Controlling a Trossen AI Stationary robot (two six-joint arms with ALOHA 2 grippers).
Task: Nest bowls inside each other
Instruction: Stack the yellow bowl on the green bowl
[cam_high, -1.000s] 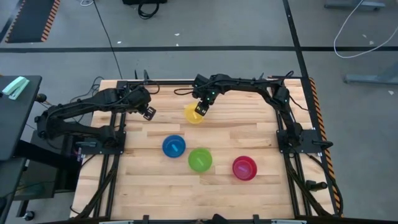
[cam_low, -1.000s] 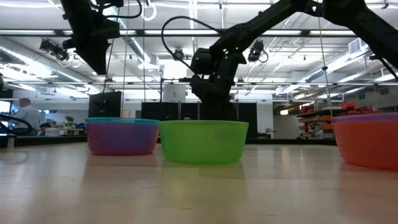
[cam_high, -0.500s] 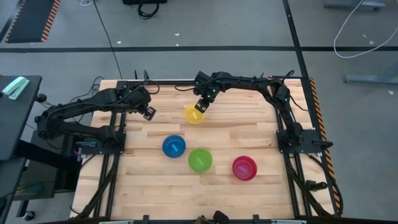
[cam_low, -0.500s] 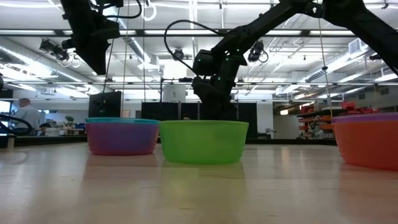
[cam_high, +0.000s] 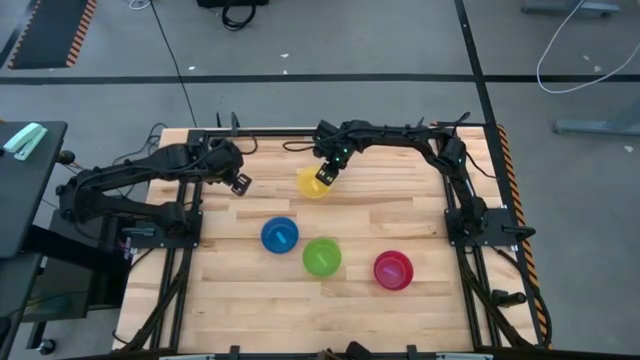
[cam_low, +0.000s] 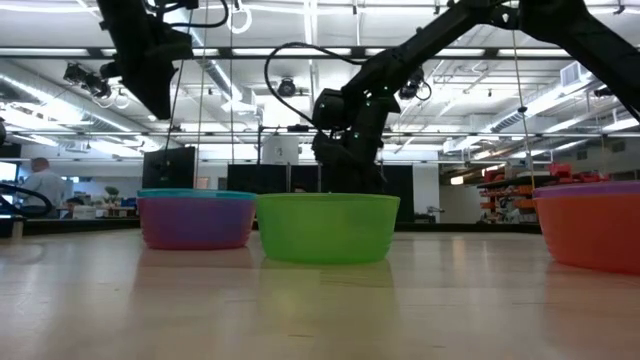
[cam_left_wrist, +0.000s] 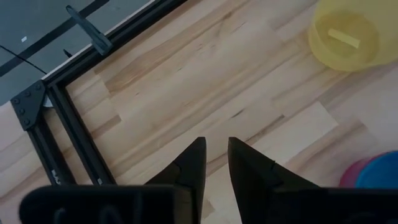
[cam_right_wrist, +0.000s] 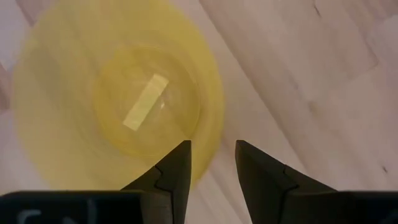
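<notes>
A: Since the right claw (cam_high: 322, 174) hangs over the yellow bowl (cam_high: 311, 183), how does the bowl lie from it?

B: Directly beneath. In the right wrist view the two fingers (cam_right_wrist: 176, 169) stand apart, one over the bowl's inside wall and one over bare wood, so they straddle the rim. They do not appear to touch it yet. A round bowl has no long axis, so any point on the rim serves.

A: And the left claw (cam_high: 240, 182)?

B: Near the desk's (cam_high: 250, 300) far left corner, fingers a narrow gap apart, holding nothing. It is farther from the yellow bowl than the right one.

A: Where are the other bowls?

B: Blue (cam_high: 279, 234), green (cam_high: 321, 256) and pink (cam_high: 393, 269) run in a line toward the near right. The low view shows purple beneath blue and orange beneath the right-hand one.

A: Is there room?

B: Bare wood lies all round the yellow bowl. The room behind is a lit workshop.
</notes>
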